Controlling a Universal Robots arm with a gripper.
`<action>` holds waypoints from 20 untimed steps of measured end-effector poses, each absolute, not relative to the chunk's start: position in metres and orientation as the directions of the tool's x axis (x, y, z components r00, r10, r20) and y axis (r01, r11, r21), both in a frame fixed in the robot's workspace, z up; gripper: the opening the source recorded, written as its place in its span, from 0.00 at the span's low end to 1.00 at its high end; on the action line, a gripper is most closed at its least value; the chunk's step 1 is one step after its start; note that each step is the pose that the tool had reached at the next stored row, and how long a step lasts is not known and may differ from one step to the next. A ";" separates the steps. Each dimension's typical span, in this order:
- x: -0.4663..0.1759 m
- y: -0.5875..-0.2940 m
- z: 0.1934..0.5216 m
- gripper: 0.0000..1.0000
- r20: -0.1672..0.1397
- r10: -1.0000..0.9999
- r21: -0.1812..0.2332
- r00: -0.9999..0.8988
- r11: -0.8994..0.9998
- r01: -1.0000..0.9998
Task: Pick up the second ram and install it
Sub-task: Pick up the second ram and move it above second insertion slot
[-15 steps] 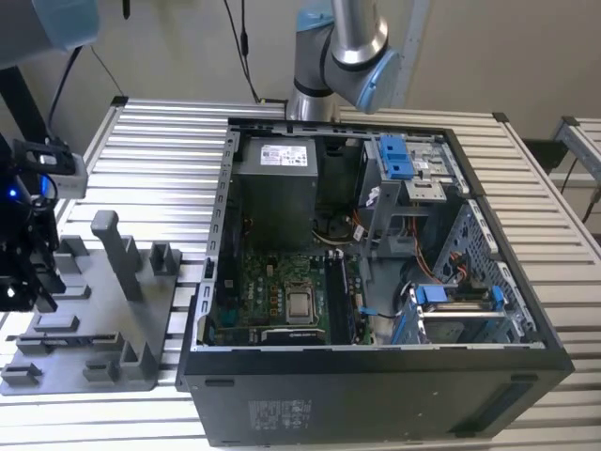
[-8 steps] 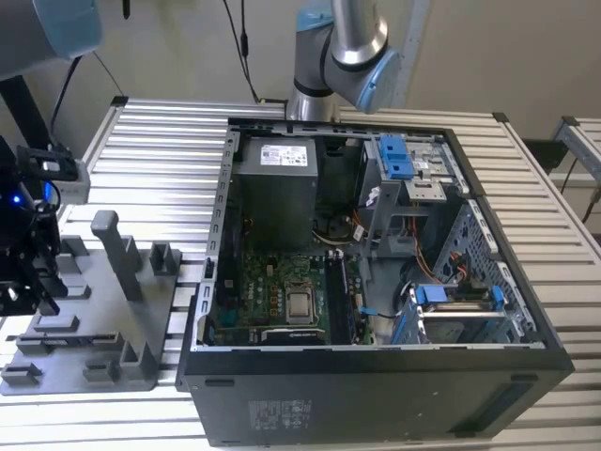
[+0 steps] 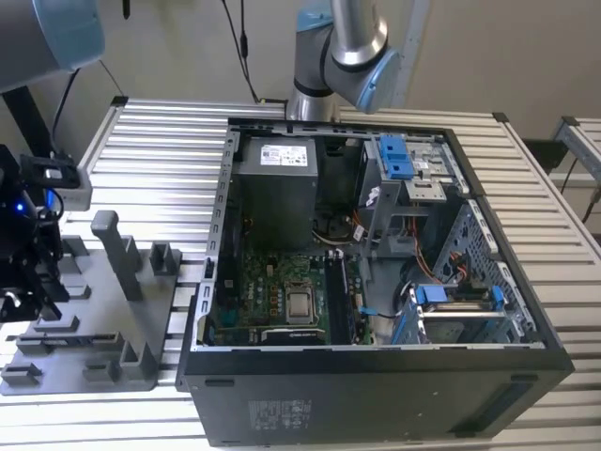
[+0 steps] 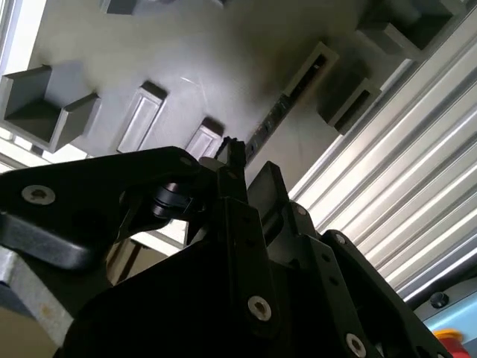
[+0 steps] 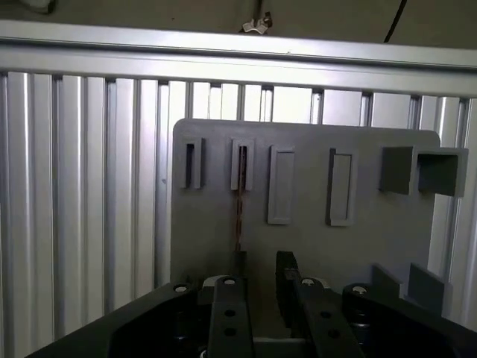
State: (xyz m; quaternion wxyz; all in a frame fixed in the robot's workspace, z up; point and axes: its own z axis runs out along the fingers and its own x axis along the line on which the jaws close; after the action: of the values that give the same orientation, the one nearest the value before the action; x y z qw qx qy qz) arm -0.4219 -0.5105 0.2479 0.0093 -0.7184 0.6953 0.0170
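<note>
Worktop of aluminium slats carries an open computer case, just to the exterior view's right of a grey holder plate. Over the plate's side away from the case hangs the black gripper, partly cut off in the exterior view. Its fingers stand apart, clamping nothing. The second ram stands on edge in one of the plate's slots, a thin dark line running toward one fingertip; whether they touch is hard to tell.

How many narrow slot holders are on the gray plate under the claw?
4, in one row on the gray plate: an end slot, the neighbouring slot holding the second ram, then a third slot and a fourth slot toward the bracket. The claw may hide more.
</note>
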 end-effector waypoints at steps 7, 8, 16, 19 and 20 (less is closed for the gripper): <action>-0.424 -0.516 0.237 0.30 -0.037 -0.998 0.010 0.046 -0.047 -0.999; -0.424 -0.517 0.235 0.30 -0.037 -0.998 0.010 0.049 -0.049 -0.999; -0.424 -0.519 0.221 0.30 -0.038 -0.996 0.010 0.083 -0.083 -0.996; -0.425 -0.519 0.215 0.30 -0.038 -0.996 0.010 0.083 -0.083 -0.996; -0.425 -0.519 0.214 0.30 -0.038 -0.996 0.010 0.083 -0.084 -0.996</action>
State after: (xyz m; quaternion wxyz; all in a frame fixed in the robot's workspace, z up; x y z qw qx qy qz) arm -0.4254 -0.5191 0.2137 0.0092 -0.7358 0.6769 0.0176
